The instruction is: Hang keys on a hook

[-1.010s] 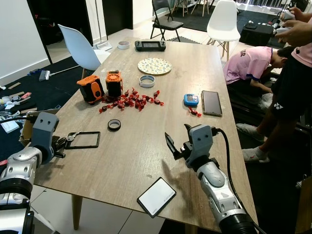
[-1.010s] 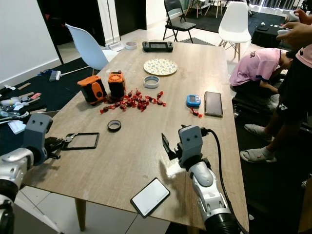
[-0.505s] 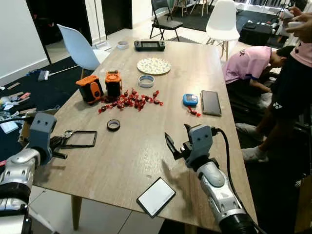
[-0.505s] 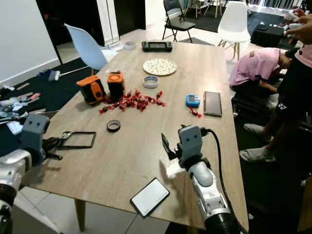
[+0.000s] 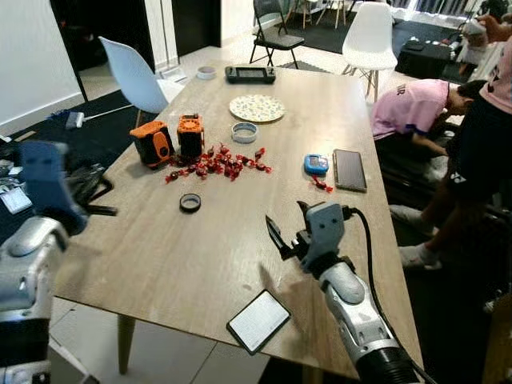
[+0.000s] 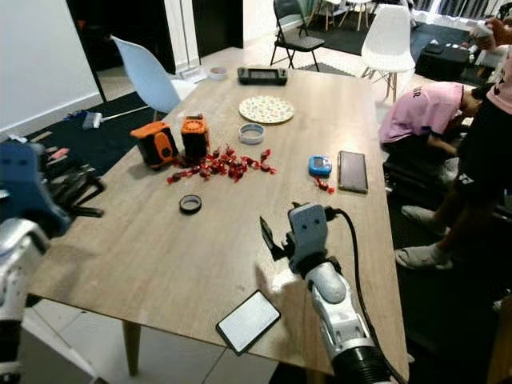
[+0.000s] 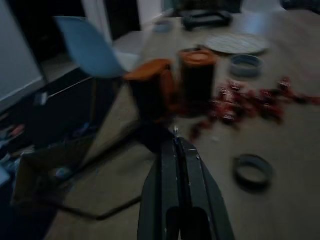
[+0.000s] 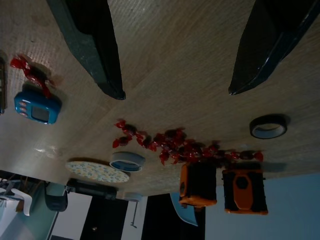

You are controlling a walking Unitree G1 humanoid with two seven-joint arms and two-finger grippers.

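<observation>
The right pincer (image 5: pixel 282 238) was wide open above the table (image 5: pixel 192 264) near its near edge. Near the left edge, the left pincer (image 7: pixel 178 145) was pinched tight on something dark, maybe the keys, too blurry to tell. Keys are small, hard and jingly; grab the ring
</observation>
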